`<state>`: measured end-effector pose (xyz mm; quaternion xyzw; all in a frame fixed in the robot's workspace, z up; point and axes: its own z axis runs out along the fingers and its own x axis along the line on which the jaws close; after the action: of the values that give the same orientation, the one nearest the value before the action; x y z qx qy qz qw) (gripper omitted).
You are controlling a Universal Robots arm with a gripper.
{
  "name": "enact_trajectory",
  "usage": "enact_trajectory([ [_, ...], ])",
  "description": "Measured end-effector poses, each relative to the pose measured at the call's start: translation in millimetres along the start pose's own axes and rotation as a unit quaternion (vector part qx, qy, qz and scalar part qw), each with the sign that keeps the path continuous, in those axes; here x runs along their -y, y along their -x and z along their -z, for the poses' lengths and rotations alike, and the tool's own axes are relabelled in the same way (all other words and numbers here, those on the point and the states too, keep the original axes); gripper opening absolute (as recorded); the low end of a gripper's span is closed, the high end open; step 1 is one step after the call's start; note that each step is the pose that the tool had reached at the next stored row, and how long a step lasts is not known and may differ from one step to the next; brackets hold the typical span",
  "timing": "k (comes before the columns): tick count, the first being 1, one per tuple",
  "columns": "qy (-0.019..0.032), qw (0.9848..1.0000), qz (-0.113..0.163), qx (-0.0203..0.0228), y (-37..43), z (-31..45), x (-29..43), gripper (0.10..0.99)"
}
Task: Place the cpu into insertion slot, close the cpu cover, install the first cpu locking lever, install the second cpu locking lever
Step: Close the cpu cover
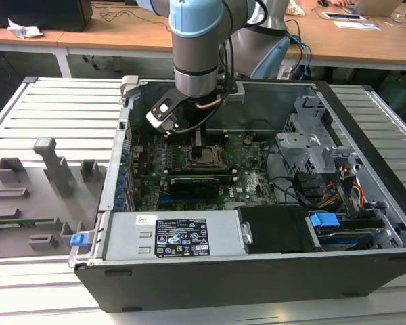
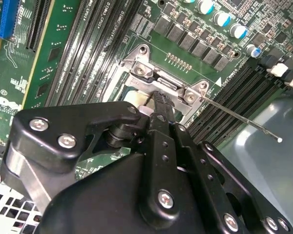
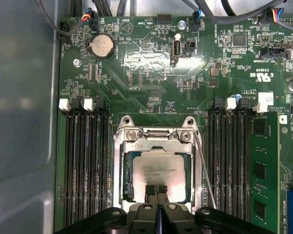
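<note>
The cpu [image 3: 156,168], a flat pale-silver square chip, sits in the dark square insertion slot [image 3: 129,181], framed by the grey metal cpu cover [image 3: 156,141]. My arm [image 1: 196,61] stands vertical from the exterior view's 12 o'clock; my gripper [image 3: 156,191] is pressed together at the chip's edge.

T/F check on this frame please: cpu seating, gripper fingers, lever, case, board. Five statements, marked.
1. The cpu lies in the insertion slot. True.
2. The gripper has its fingers spread wide. False: they are together, over one edge of the cpu.
3. A thin lever rod sticks out past the slot's corner. True.
4. The computer case is closed up. False: it is open, with the green board exposed.
5. A coin cell sits on the board. True.
</note>
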<state>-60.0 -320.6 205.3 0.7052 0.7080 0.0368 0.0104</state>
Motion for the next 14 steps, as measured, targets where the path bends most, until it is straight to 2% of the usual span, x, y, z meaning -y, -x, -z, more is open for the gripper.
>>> enact_trajectory([
  [5, 0.0002, 1.0000, 0.000, -0.0001, -0.6, -1.0, -3.7, 0.106],
  [8, 0.0002, 1.0000, 0.000, -0.0002, -1.0, 7.0, -4.3, 0.106],
  [14, -0.0001, 1.0000, 0.000, -0.0002, -0.9, 6.2, -16.7, 0.106],
])
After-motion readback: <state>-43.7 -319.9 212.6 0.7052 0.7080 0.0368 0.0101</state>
